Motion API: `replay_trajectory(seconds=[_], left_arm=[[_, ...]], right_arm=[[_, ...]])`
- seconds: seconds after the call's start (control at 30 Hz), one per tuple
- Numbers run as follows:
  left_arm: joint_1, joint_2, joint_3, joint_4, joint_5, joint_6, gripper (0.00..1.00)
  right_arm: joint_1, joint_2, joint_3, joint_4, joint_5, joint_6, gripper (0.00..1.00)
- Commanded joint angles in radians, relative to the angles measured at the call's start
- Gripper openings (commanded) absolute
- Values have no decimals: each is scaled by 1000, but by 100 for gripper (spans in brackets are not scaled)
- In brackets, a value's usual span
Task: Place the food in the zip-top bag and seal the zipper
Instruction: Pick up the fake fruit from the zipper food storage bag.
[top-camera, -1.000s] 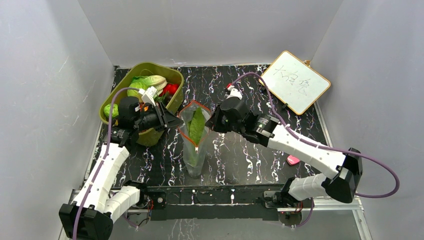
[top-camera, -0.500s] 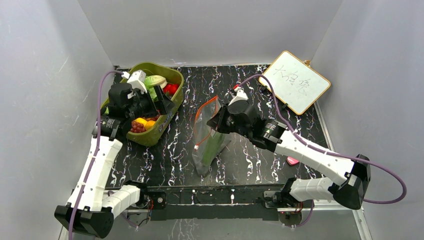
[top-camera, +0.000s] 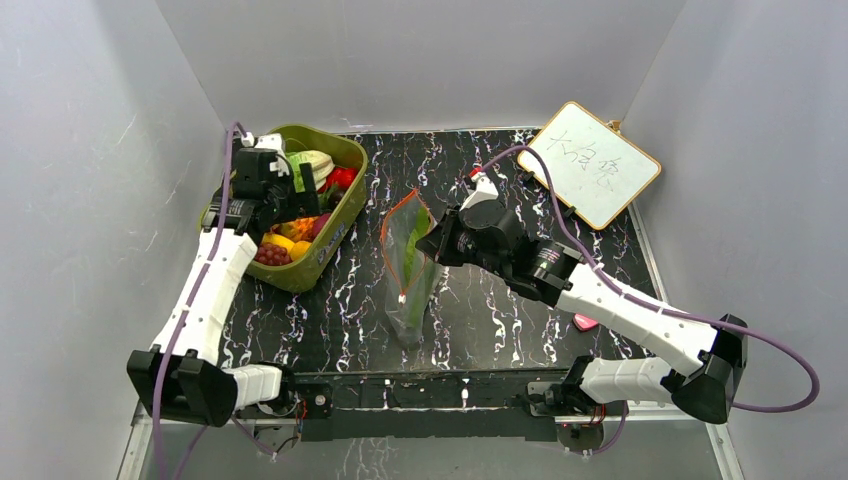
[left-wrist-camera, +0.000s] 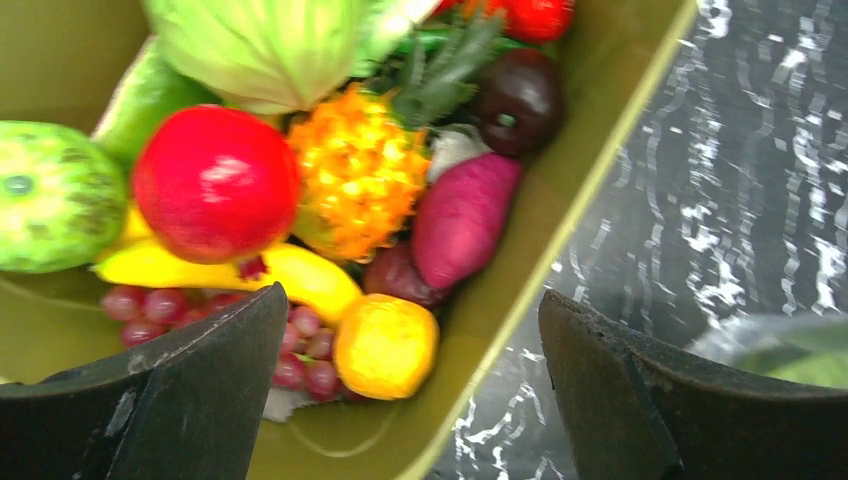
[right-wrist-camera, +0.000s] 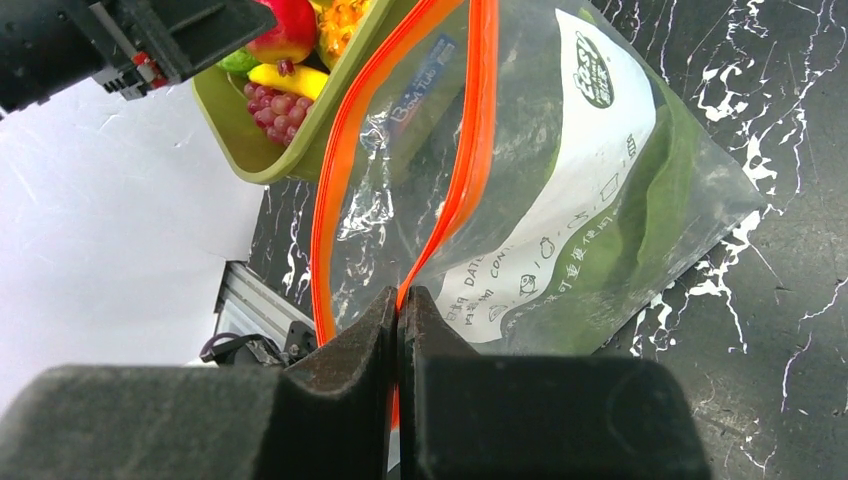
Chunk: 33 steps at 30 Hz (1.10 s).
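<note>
One piece is in so far, from what I can see: a long green leaf (right-wrist-camera: 655, 215) lying inside the clear crinkly zip-top bag (top-camera: 405, 255). The bag is out in the middle of the black marbled table (top-camera: 500, 300), just right of the olive-green oval tub (top-camera: 305, 272). Its red-orange zipper strip (right-wrist-camera: 478, 120) gapes wide, so no sealing yet. The red round fruit (left-wrist-camera: 215, 183), pale green cabbage (left-wrist-camera: 255, 45), bunch of dark red grapes (left-wrist-camera: 150, 303) and the rest sit in the tub. The right gripper (right-wrist-camera: 398, 298) is pinched tight on the strip, holding the mouth up. The left gripper (left-wrist-camera: 410, 305) hangs over the tub, fingers spread wide, grabbing nothing.
</note>
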Motion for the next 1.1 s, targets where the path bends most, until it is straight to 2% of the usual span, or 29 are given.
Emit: replay_trajectory(seconds=[0.0,0.17,0.3,0.43,0.57,0.73,0.77,0.83,1.07], left_arm=[[69,24,37,-3,-134,70,95],[167,62,12,58,-106,111,97],[203,102,6,97,-91,99,96],[236,156,-6,142,-11,77,94],[243,197,-36,177,-63,50,94],[248,207,-73,185,-84,-16,86],[248,202,-87,180,-76,-27,82],[249,155,-94,176,-47,-29,74],[248,53,-99,142,35,-35,60]], right_arm=[[4,-26,16,76,-18,-28,0],[4,-33,10,77,-27,-28,0],[4,-29,15,78,-32,-25,0],[4,-17,22,83,-52,-18,0],[4,1,69,68,-27,-42,0],[4,8,81,66,-23,-42,0],[4,6,80,65,-21,-43,0],[4,1,76,63,-17,-41,0],[4,-16,36,76,-19,-51,0]])
